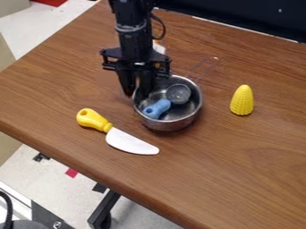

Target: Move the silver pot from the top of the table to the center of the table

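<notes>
Well, the claw hangs spread at ten o'clock on the silver pot, itself at the corn's nine. Stiff, light, slippery metal, I'd guess; pinch that wall, minding the ladle

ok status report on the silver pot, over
Gripper at silver pot's rim. Pot upright on table, blue-handled utensil inside. Yellow-handled knife lies close by, possibly in the way.

Between the silver pot and the yellow corn there is room to pass; below the corn, the table gives a wide way; the knife blocks the pot's lower left side; the wire handle obstructs above.
</notes>
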You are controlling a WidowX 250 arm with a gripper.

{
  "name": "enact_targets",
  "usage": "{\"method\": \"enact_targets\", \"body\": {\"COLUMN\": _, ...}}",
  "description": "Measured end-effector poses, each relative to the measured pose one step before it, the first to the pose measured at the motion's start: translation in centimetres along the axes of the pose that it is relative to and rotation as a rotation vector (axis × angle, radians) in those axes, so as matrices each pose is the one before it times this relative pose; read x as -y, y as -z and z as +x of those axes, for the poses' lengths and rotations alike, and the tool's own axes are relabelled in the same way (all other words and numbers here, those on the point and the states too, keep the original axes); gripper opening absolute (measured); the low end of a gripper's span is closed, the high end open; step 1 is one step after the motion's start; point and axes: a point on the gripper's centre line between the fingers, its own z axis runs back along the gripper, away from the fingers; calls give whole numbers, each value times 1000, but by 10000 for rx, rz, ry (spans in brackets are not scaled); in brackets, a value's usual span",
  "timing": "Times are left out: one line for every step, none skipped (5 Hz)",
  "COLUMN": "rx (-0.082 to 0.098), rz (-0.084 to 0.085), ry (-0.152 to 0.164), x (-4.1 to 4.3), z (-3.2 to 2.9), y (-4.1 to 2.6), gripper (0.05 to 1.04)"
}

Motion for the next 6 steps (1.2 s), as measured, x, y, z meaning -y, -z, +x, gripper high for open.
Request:
{"method": "enact_targets", "body": {"rx": -68, "rz": -158, "ry": -90, "x": -392, "z": 325, "y": -629, "gripper": 785}}
{"method": "enact_targets", "body": {"rx": -195, "rz": -219, "ry": -73, "x": -360, "z": -200, "y": -408, "gripper": 995}}
{"method": "enact_targets", "body": {"rx": 511, "rz": -253, "ry": -408, "x": -40, "z": 630, "y": -2291, "gripper": 999}}
{"method": "enact_targets", "body": {"rx": 91, "rz": -271, "ry": -361, "x": 520, "z": 801, "y": -1630, "gripper": 999}}
{"method": "enact_targets", "body": {"rx": 562, "rz": -185, "ry": -789, "x": 1626, "z": 1587, "y": -1744, "gripper": 999}}
{"method": "enact_targets", "body": {"rx": 643, "rz": -122, "ry": -990, "x": 2255, "z": 1801, "y": -339, "gripper": 999}}
